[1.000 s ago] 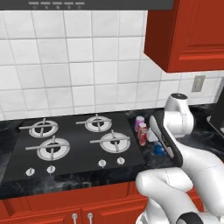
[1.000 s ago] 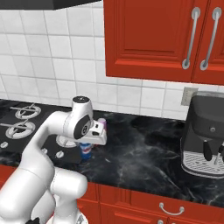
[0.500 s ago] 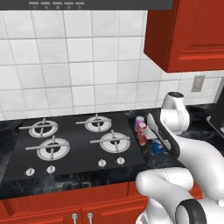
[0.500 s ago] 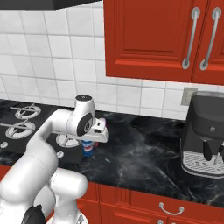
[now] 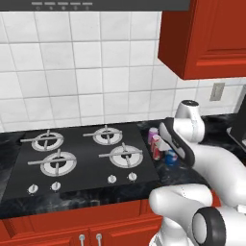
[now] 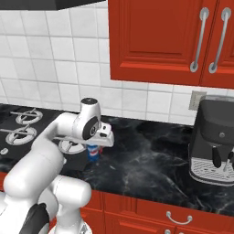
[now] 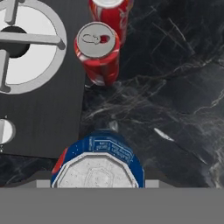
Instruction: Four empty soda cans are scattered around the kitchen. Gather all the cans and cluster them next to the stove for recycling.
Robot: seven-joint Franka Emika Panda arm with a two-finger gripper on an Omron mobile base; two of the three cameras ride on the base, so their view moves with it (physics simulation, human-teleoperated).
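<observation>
White arm (image 5: 206,158) rises from 5 o'clock in the left base view, elbow bent, wrist folded back toward 9 o'clock. Hand pointing down, gripper (image 6: 93,148) low; jaws narrowed around the blue can (image 7: 97,161).

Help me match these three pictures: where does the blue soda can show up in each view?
Left base view: the blue cylindrical soda can stands right of the black gas cooktop, beside the arm.
Right base view: low on the black marbled counter, partly behind the arm.
Hand view: bottom centre, seen from above.
Shared landmark: the cooktop's right edge.
</observation>
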